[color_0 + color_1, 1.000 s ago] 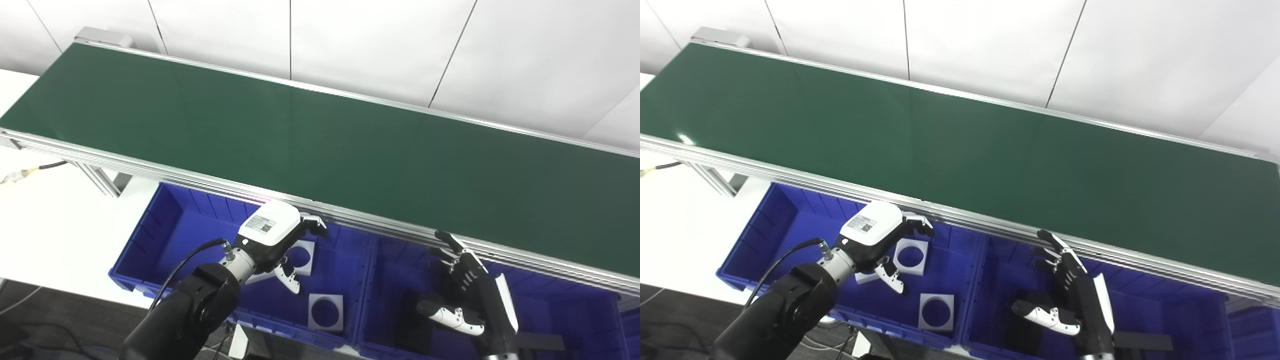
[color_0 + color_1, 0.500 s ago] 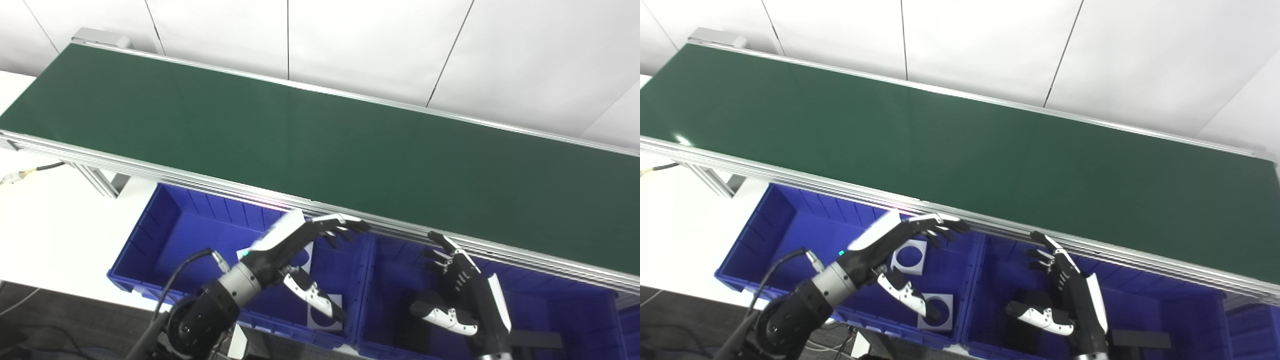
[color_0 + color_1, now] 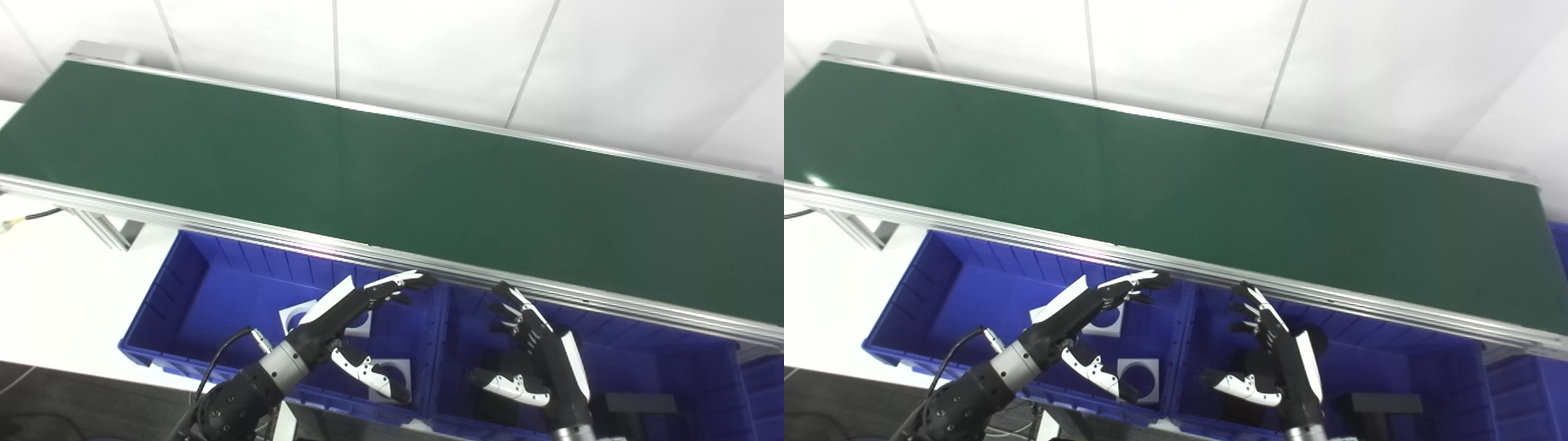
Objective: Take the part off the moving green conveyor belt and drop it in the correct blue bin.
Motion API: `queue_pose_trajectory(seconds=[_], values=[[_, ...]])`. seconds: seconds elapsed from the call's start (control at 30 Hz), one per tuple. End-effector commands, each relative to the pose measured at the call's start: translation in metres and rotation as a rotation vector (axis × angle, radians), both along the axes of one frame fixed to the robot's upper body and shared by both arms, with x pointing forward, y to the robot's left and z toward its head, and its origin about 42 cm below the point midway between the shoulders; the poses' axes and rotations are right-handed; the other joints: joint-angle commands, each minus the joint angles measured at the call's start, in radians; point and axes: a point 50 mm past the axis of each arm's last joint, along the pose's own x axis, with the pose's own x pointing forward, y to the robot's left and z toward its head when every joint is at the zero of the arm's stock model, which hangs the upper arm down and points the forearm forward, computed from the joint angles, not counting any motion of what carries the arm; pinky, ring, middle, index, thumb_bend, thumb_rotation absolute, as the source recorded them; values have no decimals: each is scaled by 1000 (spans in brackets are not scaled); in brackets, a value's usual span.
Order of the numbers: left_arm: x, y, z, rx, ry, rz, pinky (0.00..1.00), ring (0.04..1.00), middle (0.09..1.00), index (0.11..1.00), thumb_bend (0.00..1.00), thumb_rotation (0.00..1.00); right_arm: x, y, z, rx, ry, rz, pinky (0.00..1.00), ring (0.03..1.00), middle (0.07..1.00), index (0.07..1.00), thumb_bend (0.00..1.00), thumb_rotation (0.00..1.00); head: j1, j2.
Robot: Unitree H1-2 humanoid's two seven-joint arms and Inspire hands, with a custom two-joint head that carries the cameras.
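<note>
As no part shows anywhere on the belt, the pick step cannot begin at this moment; findings follow.

Conveyor belt (image 3: 392, 165): green surface bare along its whole visible length, left end to right end; no part on it.

Task progress: judged between cycles. White square parts already lie in the left bin, so sorting there looks done for those pieces; the next pick has not started and waits on a part arriving.

Left bin (image 3: 184, 294): blue, below the near edge of the belt. It holds white square parts with round holes: one (image 3: 1141, 378) near the front wall, one (image 3: 1108, 320) further back and partly behind the fingers, and a corner of another (image 3: 293, 313) to the left.

Right bin (image 3: 674, 367): blue, just beside the left bin. Dark pieces lie on its floor, among them a flat bar (image 3: 1381, 402); their kind cannot be told.

Left hand (image 3: 343, 306): above the left bin, fingers stretched out and apart toward the belt's near rail, thumb hanging low. It holds nothing and touches nothing visible.

Right hand (image 3: 1274, 343): above the right bin, palm turned sideways, fingers spread and pointing up toward the rail, thumb out to the left. Empty; no contact seen.

Part to be picked: not in view in either camera.
</note>
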Motion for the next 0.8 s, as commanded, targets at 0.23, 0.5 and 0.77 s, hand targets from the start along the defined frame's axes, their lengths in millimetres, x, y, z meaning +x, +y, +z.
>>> queue_pose_trajectory(seconds=[0.23, 0.5, 0.77], values=[[8, 6, -6, -51, -50, 69, 814, 867, 888, 836, 981, 154, 4, 18, 1, -5, -66, 1, 679, 819, 926, 851, 1000, 439, -133, -57], [8, 3, -15, -46, -35, 125, 778, 832, 845, 788, 936, 61, 5, 23, -4, -11, -64, -15, 691, 824, 926, 850, 1000, 446, -135, -64], [10, 8, -16, -44, -35, 152, 755, 826, 841, 782, 948, 83, 5, 28, -5, 2, -61, -22, 695, 825, 932, 854, 1000, 445, -191, -80]])
